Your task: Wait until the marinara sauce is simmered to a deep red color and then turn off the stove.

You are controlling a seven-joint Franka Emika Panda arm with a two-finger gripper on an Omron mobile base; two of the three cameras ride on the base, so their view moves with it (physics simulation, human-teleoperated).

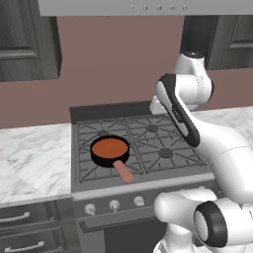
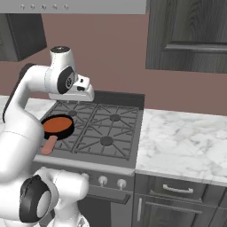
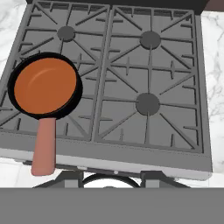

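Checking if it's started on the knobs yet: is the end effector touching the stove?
Apart. In the right base view the end effector hangs above the stove, with open space between it and the grates beside the marinara sauce.

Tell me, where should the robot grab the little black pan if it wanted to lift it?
Probably by the pink handle. It sticks out from the pan toward the stove's front edge, so coming from the front, jaws across it, keeps clear of the sauce.
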